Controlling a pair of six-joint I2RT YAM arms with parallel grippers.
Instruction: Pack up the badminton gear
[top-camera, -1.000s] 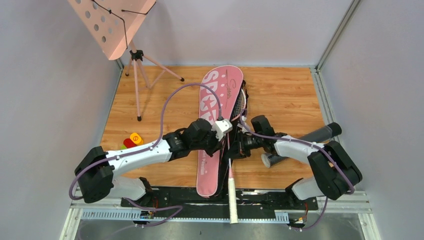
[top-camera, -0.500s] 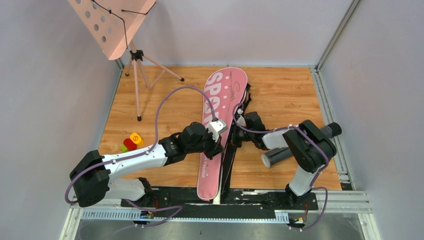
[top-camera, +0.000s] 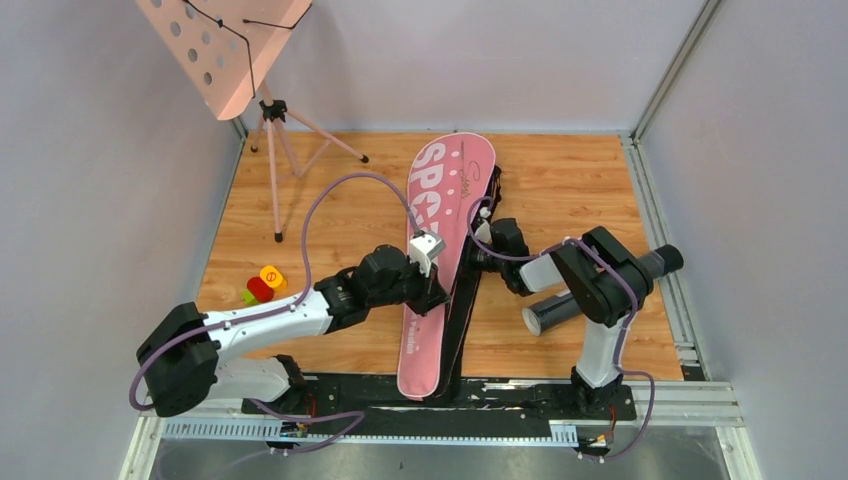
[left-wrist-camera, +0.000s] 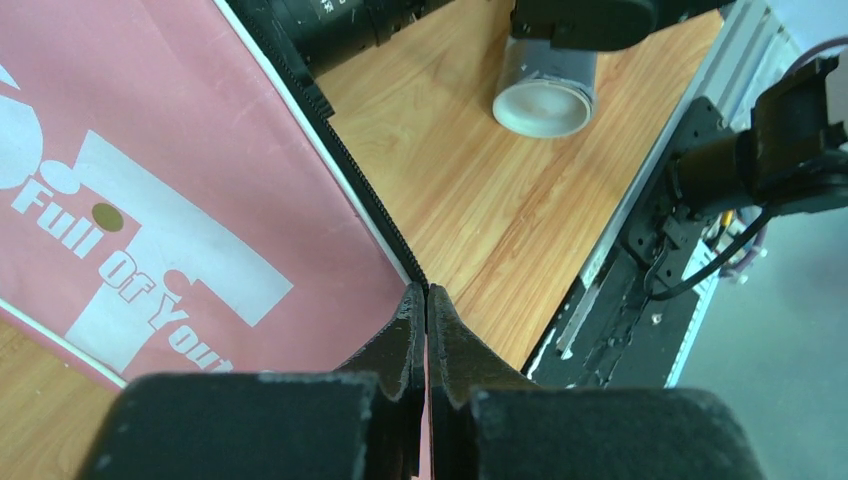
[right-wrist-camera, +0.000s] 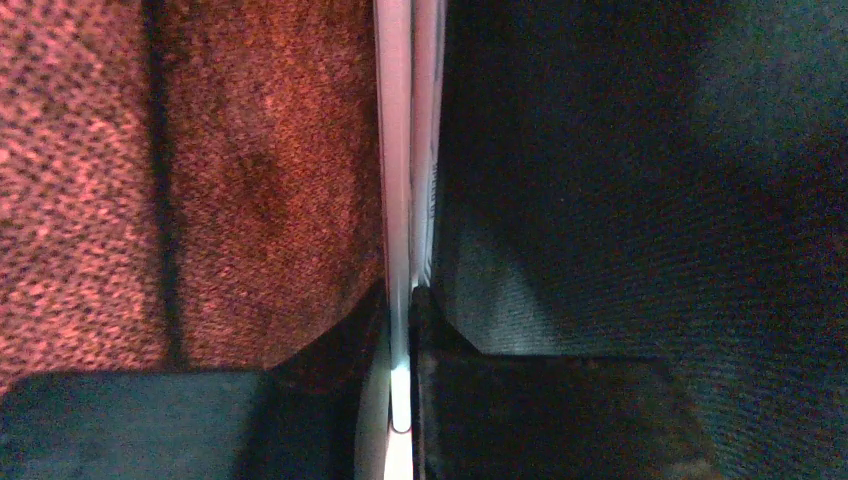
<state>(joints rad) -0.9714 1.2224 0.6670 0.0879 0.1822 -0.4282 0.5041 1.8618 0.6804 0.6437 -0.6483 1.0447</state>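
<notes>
We see the L hand (left-wrist-camera: 427, 292) shut tight. Its 2 black fingers (left-wrist-camera: 396, 345) pinch the edge of the pink bag (left-wrist-camera: 150, 190), right by the black zip line. The bag spreads out to the left of this hand & under it, w/ big white letters on top. Past the fingertips & off to the right, well apart, the black tube (left-wrist-camera: 545, 85) lies on its side, white end facing this hand. Bare wood table (left-wrist-camera: 480, 210) shows btw hand & tube.

The R hand (right-wrist-camera: 402, 292) is closed too, on a thin racket shaft (right-wrist-camera: 396, 150). The shaft runs straight out from btw its fingertips. This hand is inside the bag: pink cloth on its left, dark cloth on its right. It's dim in there. Maybe 2 shafts lie side by side, we can't tell.

From above, the 2 hands are near each other. The L hand is on the bag's long edge, abt the middle, & the R hand is just across the opening from it. The tube lies back behind the R hand, & the R arm crosses over it.

Far from the L hand, out on its arm's side, stands a pink music stand (top-camera: 225, 45). Small red, yellow & green things (top-camera: 263, 284) sit close by the L arm, well back from the hand.
</notes>
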